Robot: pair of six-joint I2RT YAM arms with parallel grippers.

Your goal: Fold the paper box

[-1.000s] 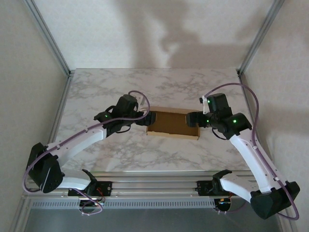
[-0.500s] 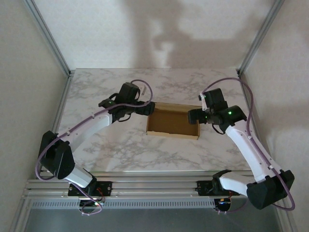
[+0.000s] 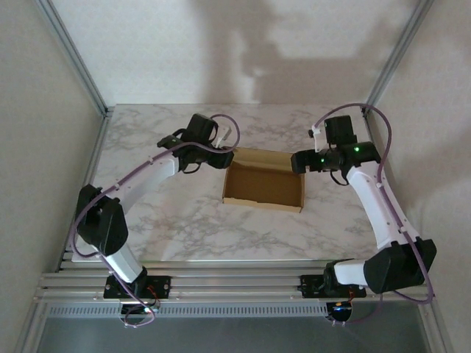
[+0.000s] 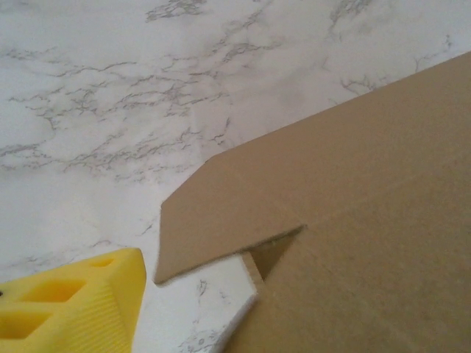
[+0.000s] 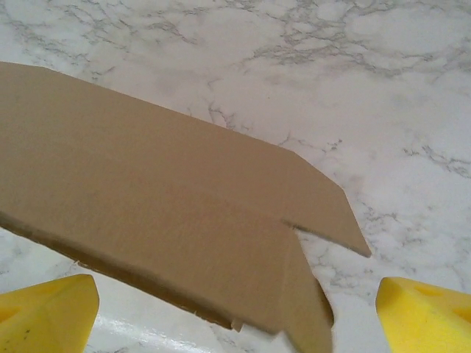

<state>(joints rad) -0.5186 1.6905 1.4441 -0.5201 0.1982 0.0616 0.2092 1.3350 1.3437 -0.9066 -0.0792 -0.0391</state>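
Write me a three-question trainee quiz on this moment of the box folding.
1. True or false: the right tool has its fingers wide apart.
2. Where do the left tool and the right tool stand? A. at opposite ends of the box; B. both at its near wall; C. above its middle.
3. What colour are the fingers?
Key: 1 true; 2 A; 3 yellow.

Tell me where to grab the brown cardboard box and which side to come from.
Take the plain brown cardboard box by its far flap, at the tapered corner tabs. The flap is a thin sheet with free edges at both ends, so probably come in sideways: left hand from the left end, right hand from the right, pinching it top and bottom.
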